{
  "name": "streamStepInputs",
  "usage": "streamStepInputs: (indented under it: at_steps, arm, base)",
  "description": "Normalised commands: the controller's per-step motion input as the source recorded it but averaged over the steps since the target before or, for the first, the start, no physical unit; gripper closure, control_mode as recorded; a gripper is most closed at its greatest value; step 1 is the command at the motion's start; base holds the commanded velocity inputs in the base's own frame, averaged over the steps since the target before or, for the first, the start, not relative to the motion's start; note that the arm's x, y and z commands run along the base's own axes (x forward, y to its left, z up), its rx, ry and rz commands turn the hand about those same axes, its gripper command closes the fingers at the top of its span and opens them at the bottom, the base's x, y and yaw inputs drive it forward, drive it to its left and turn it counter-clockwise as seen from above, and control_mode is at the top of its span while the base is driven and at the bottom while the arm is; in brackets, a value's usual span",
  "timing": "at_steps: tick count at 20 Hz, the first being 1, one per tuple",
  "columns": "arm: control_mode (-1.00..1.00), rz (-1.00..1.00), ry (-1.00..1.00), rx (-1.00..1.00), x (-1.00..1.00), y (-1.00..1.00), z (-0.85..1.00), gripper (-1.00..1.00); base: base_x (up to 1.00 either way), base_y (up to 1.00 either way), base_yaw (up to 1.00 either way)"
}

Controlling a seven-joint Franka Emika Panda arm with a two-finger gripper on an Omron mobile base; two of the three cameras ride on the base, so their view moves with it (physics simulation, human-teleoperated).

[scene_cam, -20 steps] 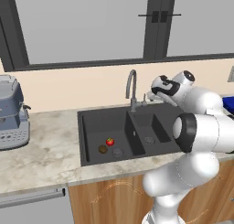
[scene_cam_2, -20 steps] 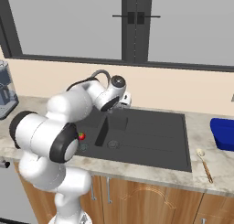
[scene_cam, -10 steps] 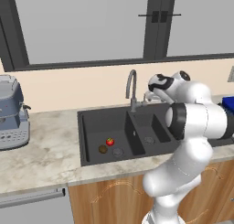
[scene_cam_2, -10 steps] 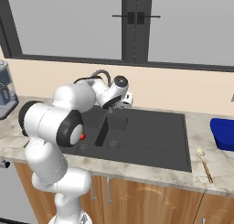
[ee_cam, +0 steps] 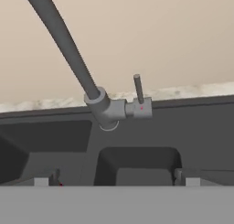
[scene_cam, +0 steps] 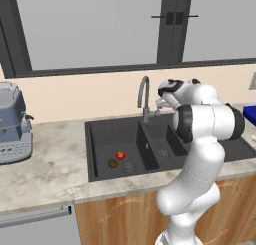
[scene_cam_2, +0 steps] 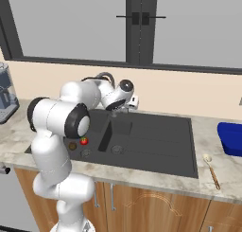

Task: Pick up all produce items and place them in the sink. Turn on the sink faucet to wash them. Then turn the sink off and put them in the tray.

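**Two produce items in the black basin, hand raised at the faucet**

Two tiny round produce items lie on the floor of the wider basin of the matte black rectangular double-basin sink: a bright red one with a green top and a dull brown one, close together beside the round drain. From the right base view the red item and the brown one peek out next to the white arm.

The slim grey metal gooseneck faucet rises smooth and arched from the back rim of the sink, on a speckled stone-look counter. In the hand view its tube slants down to a collared base, with a short stub and a thin upright lever post beside it.

The two-finger gripper hangs just beside the faucet's base, above the sink's back rim and well apart from both produce items. Its dark fingertips stand spread wide at the bottom of the hand view, clasping nothing; the lever post lies ahead, between their lines, untouched.
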Motion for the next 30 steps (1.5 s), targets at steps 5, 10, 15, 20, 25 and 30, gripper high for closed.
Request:
streamStepInputs:
  at_steps: [5, 10, 15, 20, 25, 30]
  arm:
    - [-1.00, 0.00, 0.00, 0.00, 0.42, -0.08, -0.15, -1.00]
    - [-1.00, 0.00, 0.00, 0.00, 0.49, -0.12, -0.09, -1.00]
    - [-1.00, 0.00, 0.00, 0.00, 0.31, -0.05, -0.27, -1.00]
    - [-1.00, 0.00, 0.00, 0.00, 0.14, 0.00, -0.40, -1.00]
    - [-1.00, 0.00, 0.00, 0.00, 0.33, 0.00, -0.29, -1.00]
    - [-1.00, 0.00, 0.00, 0.00, 0.49, 0.00, -0.17, -1.00]
  base:
    - [0.00, 0.00, 0.00]
    - [0.00, 0.00, 0.00]
    - [0.00, 0.00, 0.00]
    - [0.00, 0.00, 0.00]
    - [0.00, 0.00, 0.00]
    - [0.00, 0.00, 0.00]
